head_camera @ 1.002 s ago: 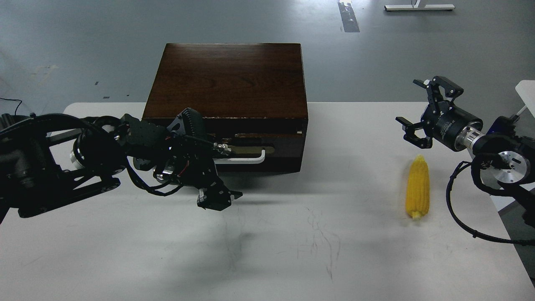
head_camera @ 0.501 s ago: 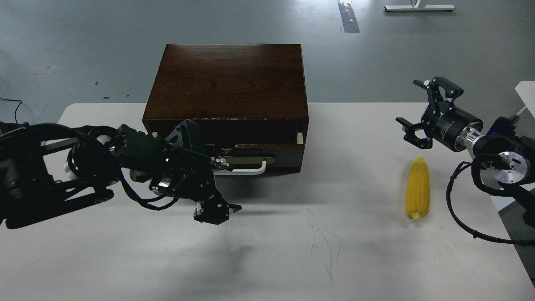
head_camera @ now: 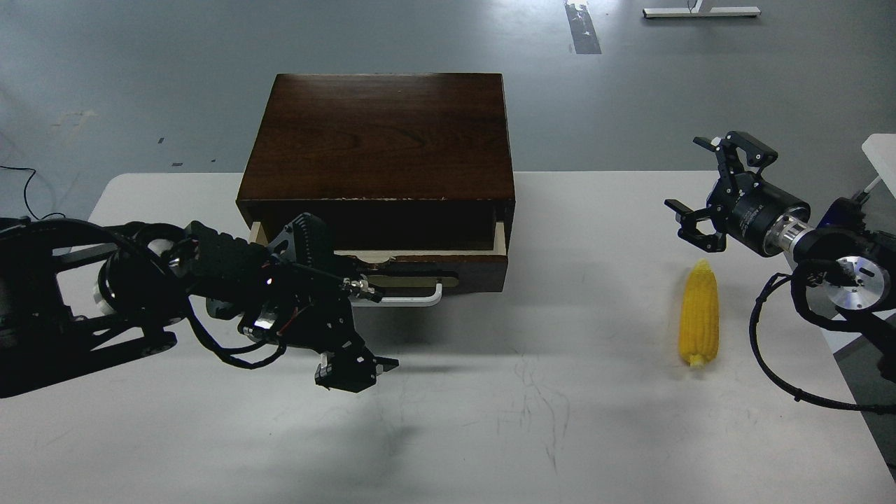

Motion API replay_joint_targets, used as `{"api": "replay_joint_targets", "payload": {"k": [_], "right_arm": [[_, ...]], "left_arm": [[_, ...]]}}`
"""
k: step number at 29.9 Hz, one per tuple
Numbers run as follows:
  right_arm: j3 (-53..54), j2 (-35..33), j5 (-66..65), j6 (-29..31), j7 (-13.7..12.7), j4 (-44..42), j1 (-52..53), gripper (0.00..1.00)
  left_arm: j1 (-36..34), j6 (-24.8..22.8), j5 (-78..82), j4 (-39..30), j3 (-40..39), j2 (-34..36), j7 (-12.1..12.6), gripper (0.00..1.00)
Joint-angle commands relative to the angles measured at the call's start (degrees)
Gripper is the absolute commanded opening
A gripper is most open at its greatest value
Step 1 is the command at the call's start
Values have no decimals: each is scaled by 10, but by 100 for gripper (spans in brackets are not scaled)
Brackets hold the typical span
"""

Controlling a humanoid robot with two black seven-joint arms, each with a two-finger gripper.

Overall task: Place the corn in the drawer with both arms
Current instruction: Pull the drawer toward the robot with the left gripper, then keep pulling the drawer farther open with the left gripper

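The dark brown drawer (head_camera: 427,269) sits in the wooden cabinet (head_camera: 381,136) and is pulled out a little, so its pale wood rim shows. My left gripper (head_camera: 360,327) is at the left end of the white bar handle (head_camera: 413,299). Its fingers are spread; the upper one hooks the handle and the lower one hangs over the table. The yellow corn (head_camera: 699,322) lies on the table at the right, tip pointing away from me. My right gripper (head_camera: 705,185) is open and empty, hovering just beyond the corn's tip.
The white table (head_camera: 490,434) carries the cabinet at its back middle. Its right edge runs close to the right arm. A white object (head_camera: 883,157) stands at the far right edge. Grey floor lies beyond.
My left arm has drawn back toward me and to the left, pulling the drawer a short way out of the cabinet. The right gripper and the corn have stayed put.
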Motion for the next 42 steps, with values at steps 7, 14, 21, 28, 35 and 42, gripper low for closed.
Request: {"api": "replay_joint_targets", "payload": {"k": [7,14,21,28,35,42], "right_arm": [[0,-3,1,0,0,3,0,100],[-1,-7,0,1,0,2,-1,100],[-1,-7,0,1,0,2,-2,100],[0,-7,1,2,0,1,-3,100],[1,-7,1,2,0,0,-3,100],[1,-8,0,2,0,0,-3,100]], "left_arm": [[6,0,0,-10,9,8,0,98],[7,0,0,-15,9,14,-1,98],[7,0,0,-15,9,9,-11,98],[5,0,1,-15,9,9,-11,98],[5,0,4,-15,9,13,-5,98],[5,0,4,-15,8,21,-5,98]]}}
